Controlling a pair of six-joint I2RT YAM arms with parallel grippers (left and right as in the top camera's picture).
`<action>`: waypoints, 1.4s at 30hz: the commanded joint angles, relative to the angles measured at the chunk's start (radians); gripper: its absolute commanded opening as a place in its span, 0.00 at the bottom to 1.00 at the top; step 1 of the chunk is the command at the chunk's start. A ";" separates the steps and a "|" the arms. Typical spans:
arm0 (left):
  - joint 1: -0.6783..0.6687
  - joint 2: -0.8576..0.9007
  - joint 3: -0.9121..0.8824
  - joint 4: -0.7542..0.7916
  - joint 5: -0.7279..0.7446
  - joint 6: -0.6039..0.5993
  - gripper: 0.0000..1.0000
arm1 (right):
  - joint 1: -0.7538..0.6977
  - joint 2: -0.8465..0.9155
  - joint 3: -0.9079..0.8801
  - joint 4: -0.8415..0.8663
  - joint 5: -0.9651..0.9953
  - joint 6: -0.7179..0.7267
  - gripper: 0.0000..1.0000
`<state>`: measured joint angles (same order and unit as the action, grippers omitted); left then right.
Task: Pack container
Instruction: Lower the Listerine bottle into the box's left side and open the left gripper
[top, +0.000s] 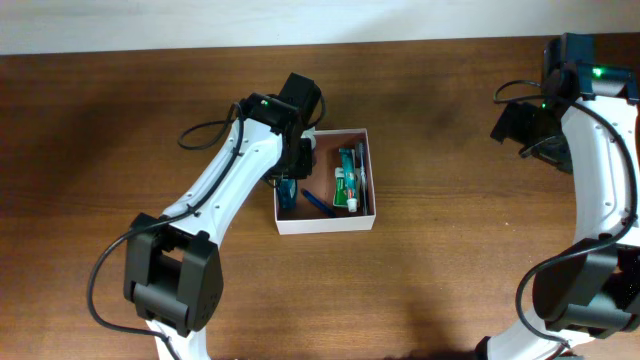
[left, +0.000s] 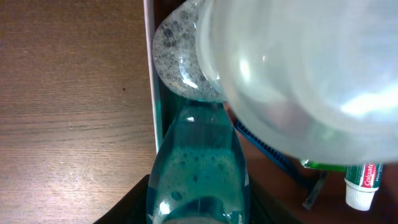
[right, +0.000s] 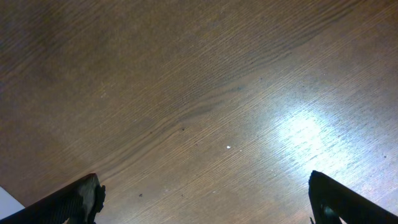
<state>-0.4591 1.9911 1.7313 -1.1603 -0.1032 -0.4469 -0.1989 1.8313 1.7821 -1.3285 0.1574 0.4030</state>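
Observation:
The container (top: 325, 226), a white square box with a reddish-brown inside, sits mid-table. My left gripper (top: 291, 178) hangs over its left side, shut on a teal liquid-filled bottle (top: 288, 193). In the left wrist view the bottle (left: 199, 162) lies between the dark fingers (left: 134, 202), just inside the container's white left wall (left: 149, 81). A blurred clear plastic shape (left: 298, 68) fills the upper right of that view. Inside the box lie a toothpaste tube (top: 347, 182) and a blue toothbrush (top: 318, 202). My right gripper (top: 520, 125) is open over bare table at the far right, nothing between its fingertips (right: 84, 199).
Brown wooden table all around the container. The right arm's base and links (top: 600, 200) run down the right edge. The left arm (top: 220, 200) stretches from the front left toward the box. A pale wall strip borders the table's far edge.

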 joint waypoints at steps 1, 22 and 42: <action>0.003 0.000 0.001 -0.002 -0.051 -0.013 0.18 | -0.005 -0.007 0.008 0.000 0.013 -0.006 0.98; 0.003 0.000 0.001 -0.029 -0.051 -0.012 0.50 | -0.005 -0.007 0.008 0.000 0.013 -0.006 0.98; 0.003 0.000 0.018 -0.029 -0.032 -0.012 0.60 | -0.005 -0.007 0.008 0.000 0.012 -0.006 0.98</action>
<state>-0.4587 1.9911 1.7313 -1.1851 -0.1349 -0.4534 -0.1989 1.8313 1.7821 -1.3285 0.1574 0.4030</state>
